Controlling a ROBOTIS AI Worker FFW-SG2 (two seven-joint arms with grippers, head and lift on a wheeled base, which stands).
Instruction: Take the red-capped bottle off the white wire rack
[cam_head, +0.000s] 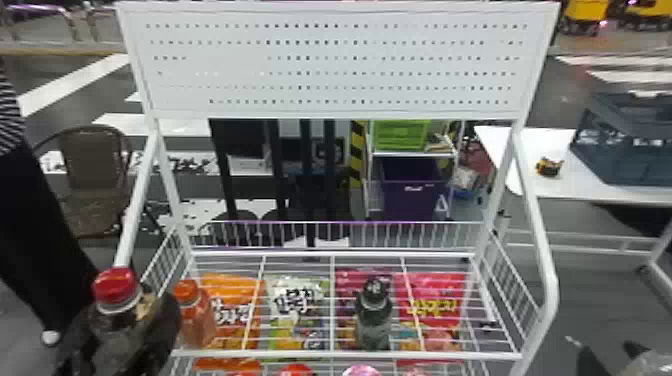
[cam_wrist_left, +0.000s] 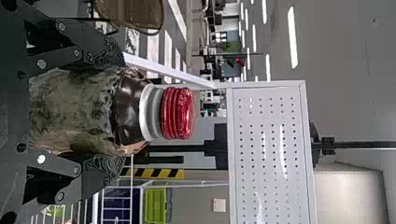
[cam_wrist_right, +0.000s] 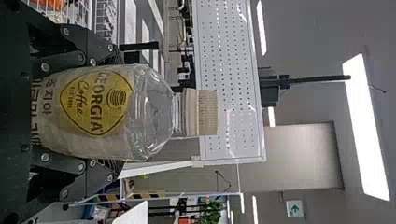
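Grey floor all round, and the red-capped bottle (cam_head: 122, 332) hangs beside the rack in my left pincer (cam_wrist_left: 119, 111)

Behind everything spreads the grey floor (cam_head: 590, 300) of a big, lit room. Against it, ahead of my left pincer and off to its right, stands the white wire rack (cam_head: 350, 355), its perforated panel (cam_head: 340, 65) rising well above the shelf. Bags (cam_head: 295, 300) show through the shelf wires, also to that pincer's right.

I have the red-capped bottle upright in the left pincer, the two black fingers closed in on opposite sides of its body, the red cap (cam_wrist_left: 177, 113) standing out beyond their tips. From the head I see it outside the shelf's left side, so I judge the lift-off done and the carry-away in hand. Just to its right, on the rack, sits a small orange-capped bottle (cam_head: 192, 315); farther right, a dark-capped one (cam_head: 372, 325).

My right pincer (cam_wrist_right: 116, 112) is occupied too, clasping a beige-capped bottle (cam_wrist_right: 102, 112) between its fingers.

Next I would keep the left squeeze firm and draw that arm back, away from the rack, before any turn. Swing it right too soon and the bottle could knock the side frame or its orange-capped neighbour.
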